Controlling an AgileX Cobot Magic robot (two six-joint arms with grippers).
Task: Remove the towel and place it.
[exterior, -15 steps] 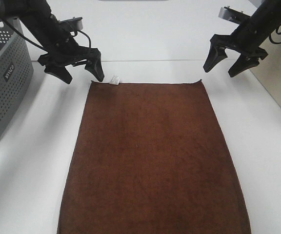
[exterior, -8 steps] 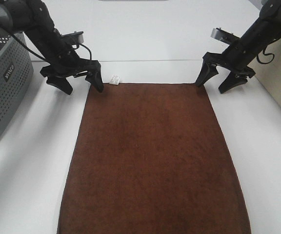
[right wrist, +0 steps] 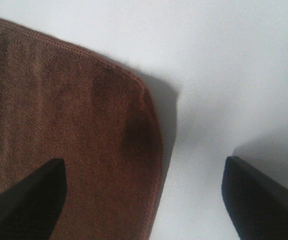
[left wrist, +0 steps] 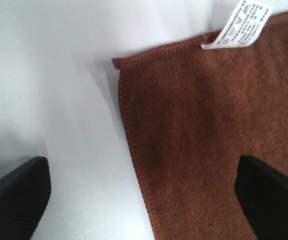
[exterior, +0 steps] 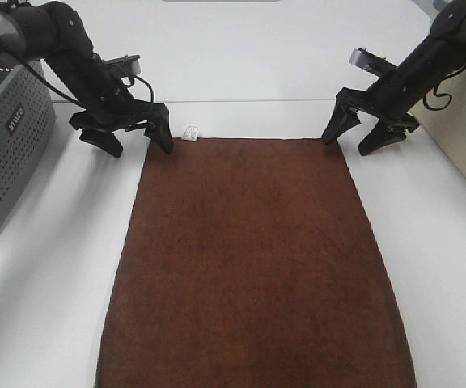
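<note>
- The towel (exterior: pixel 253 259) lies flat and spread out on the white table (exterior: pixel 47 267). It's dark brown, and its long sides run from the far part of the table toward the near edge, where the picture cuts it off.
- Its little white tag (exterior: pixel 190 131) sticks out off the far hem, right by the far left corner.
- The left gripper (exterior: pixel 141 146) is down at that far left corner with its jaws spread wide. One finger (left wrist: pixel 271 197) is over the cloth and the other is over bare table, so the corner sits between them.
- The right gripper (exterior: pixel 346 145) does the same at the far right corner, also wide and gripping nothing.
- I can't really tell if any fingertip is touching the cloth; the wrist views are blurry down low.
- A grey perforated basket (exterior: pixel 6 153) sits at the table's left edge, well apart from the towel.
</note>
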